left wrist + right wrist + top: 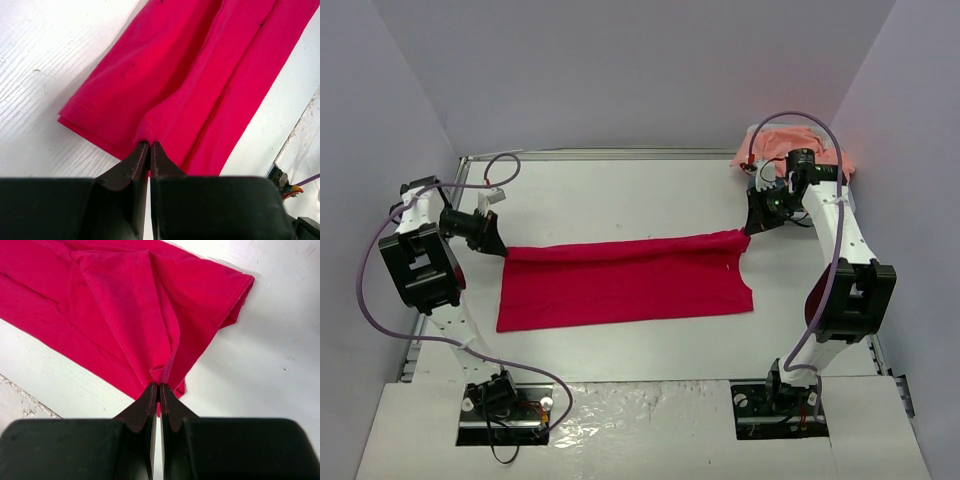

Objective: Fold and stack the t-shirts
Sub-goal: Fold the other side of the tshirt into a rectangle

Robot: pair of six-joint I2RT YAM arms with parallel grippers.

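A crimson-red t-shirt (620,283) lies stretched sideways across the middle of the table, folded lengthwise into a long band. My left gripper (501,249) is shut on its far left corner; the left wrist view shows the red t-shirt (200,75) pinched between the fingertips at its hem. My right gripper (747,231) is shut on the far right corner, and in the right wrist view the red t-shirt (125,310) bunches into the closed jaws. A peach-pink t-shirt (790,145) lies crumpled at the back right, behind the right arm.
The white table (620,195) ends at a metal rim along the back and sides. Purple cables loop from both arms. Grey walls close in on three sides.
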